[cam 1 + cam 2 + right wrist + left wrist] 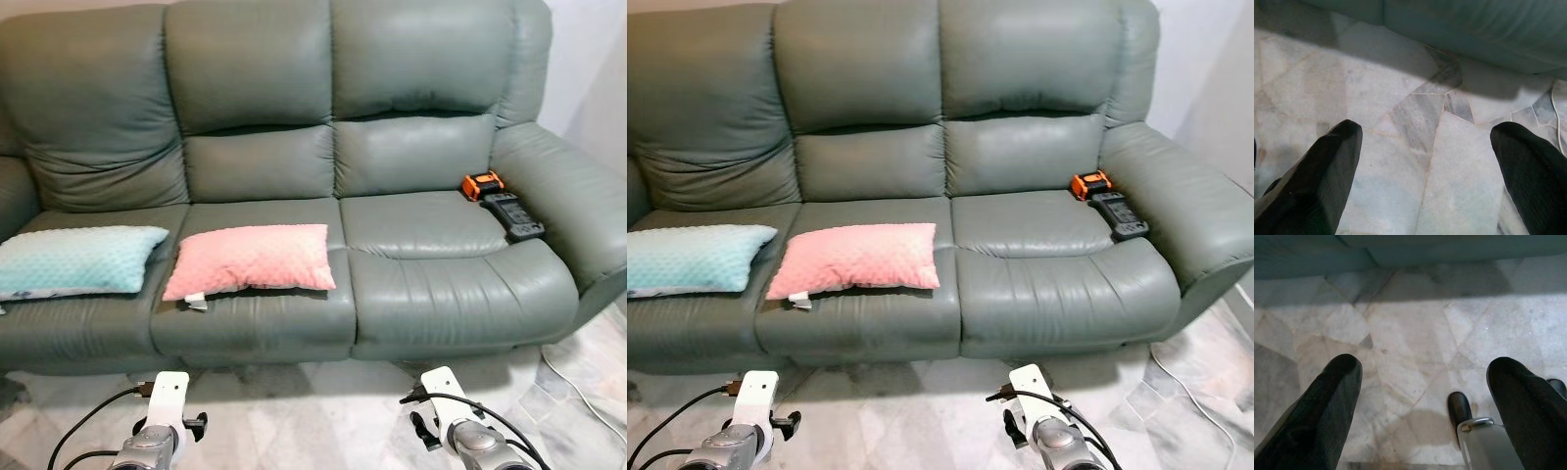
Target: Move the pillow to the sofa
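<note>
OK, status:
sofa [411, 157]: grey-green leather, three seats, straight ahead, spans nearly the whole head view.
pink pillow [251, 258]: lying flat on the middle seat cushion, towards its front-left part; a small white tag sticks out at its near left corner.
teal pillow [76, 259]: flat on the left seat, just beside the pink one, not touching; left end cut by the frame edge.
orange-and-black device [483, 184]: on the right seat next to the armrest, touching a black device [513, 216] that lies just in front of it.
left gripper [1425, 387]: hanging low over the marble floor [1415, 333] in front of the sofa base; fingers [1327, 411] spread wide, nothing between them.
right gripper [1425, 152]: same posture, low over the floor, fingers [1322, 171] spread wide, empty; sofa's lower edge ahead of it.
white cable [578, 387]: on the floor by the sofa's right end.
arms: both wrists at the bottom of the head view, well short of the seats.
</note>
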`<state>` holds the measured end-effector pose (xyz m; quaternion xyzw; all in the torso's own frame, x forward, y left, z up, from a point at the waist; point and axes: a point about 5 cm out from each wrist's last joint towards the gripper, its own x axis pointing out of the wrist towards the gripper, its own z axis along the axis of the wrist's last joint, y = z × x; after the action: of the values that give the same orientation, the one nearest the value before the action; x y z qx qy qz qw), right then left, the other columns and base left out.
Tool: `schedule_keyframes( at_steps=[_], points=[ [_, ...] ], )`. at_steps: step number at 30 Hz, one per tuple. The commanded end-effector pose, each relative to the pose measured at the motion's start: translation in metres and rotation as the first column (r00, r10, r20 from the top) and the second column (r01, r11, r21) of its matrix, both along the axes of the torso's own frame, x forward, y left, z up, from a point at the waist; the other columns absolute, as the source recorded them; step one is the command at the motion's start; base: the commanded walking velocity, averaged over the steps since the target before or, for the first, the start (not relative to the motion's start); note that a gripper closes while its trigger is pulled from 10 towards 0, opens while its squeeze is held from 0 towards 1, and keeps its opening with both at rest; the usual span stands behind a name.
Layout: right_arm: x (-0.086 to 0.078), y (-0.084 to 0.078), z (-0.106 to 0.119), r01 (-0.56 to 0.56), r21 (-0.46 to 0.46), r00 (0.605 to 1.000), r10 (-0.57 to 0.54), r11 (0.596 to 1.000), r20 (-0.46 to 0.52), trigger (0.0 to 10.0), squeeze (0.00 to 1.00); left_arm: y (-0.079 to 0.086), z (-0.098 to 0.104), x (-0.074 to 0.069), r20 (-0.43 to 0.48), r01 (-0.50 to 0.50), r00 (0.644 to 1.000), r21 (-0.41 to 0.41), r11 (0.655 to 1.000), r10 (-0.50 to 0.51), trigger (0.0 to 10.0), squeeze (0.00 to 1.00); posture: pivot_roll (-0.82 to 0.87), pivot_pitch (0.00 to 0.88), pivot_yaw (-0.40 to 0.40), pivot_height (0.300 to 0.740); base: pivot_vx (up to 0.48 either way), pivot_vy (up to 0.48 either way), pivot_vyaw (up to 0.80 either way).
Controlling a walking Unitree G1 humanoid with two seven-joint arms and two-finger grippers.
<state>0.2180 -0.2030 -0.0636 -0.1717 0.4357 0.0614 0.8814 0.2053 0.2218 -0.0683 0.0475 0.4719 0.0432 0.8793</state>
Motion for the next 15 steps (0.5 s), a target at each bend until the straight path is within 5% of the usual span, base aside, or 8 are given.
schedule_keyframes(
  at_steps=[1,15],
  points=[
    [0.004,0.001,0.002,-0.011,-0.001,1.000,0.011,1.000,0.006,10.0,0.00,0.003,0.002,0.002,0.010,0.008,1.000,0.015,1.000,-0.008,10.0,0.00,-0.11,0.000,0.061,0.740,0.000,0.000,-0.77],
    [-0.004,-0.009,0.000,-0.014,-0.019,1.000,0.014,1.000,-0.009,10.0,0.00,0.005,0.005,0.007,0.026,0.011,1.000,0.022,1.000,-0.011,10.0,0.00,-0.11,0.000,0.066,0.740,0.000,0.000,-0.77]
  ],
)
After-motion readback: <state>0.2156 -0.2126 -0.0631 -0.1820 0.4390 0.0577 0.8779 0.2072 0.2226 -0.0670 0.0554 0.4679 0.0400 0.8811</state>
